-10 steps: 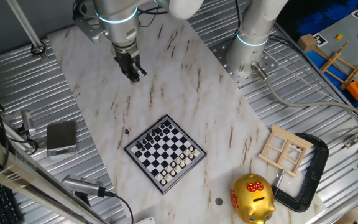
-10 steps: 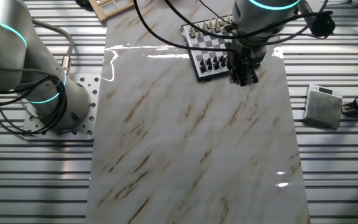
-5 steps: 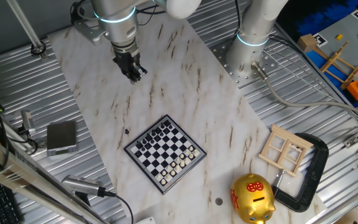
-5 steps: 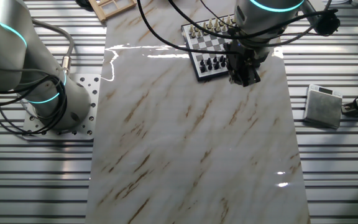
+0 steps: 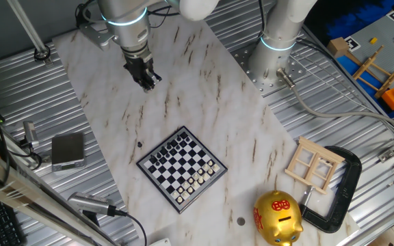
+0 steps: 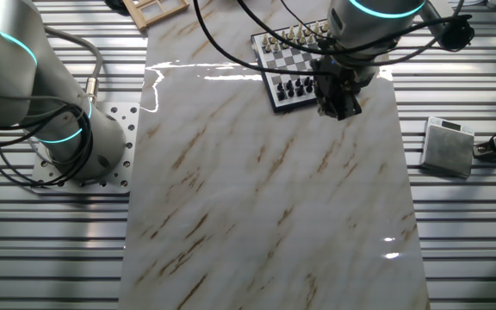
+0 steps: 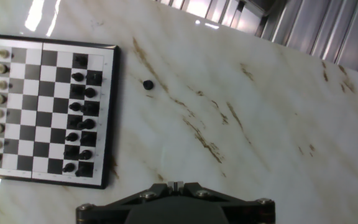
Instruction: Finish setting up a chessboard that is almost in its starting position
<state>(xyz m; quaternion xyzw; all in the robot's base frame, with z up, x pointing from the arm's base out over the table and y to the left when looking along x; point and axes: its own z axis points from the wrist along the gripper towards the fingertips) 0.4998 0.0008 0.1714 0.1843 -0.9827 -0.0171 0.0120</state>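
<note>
Marble-patterned tabletop point(image 5: 204, 89) under a Flexiv arm whose gripper point(image 5: 146, 80) hangs high and well apart from the chessboard point(image 5: 181, 169), which sits toward the table's near end beside a gold piggy bank point(image 5: 277, 217) and a pale wooden window frame point(image 5: 313, 164). Over the past second little has changed — the gripper has stayed in place in the fixed views, the board and pieces staying exactly where they were. That suggests a repositioning pause, not progress: the setup looks unfinished. One small black piece point(image 7: 148, 84) lies off the board on the marble, just beside the rim nearest the black ranks, and the black back rows show a gap in the hand view. The jaws appear closed together with nothing between them. The likely next step — descend toward that stray piece.
</note>
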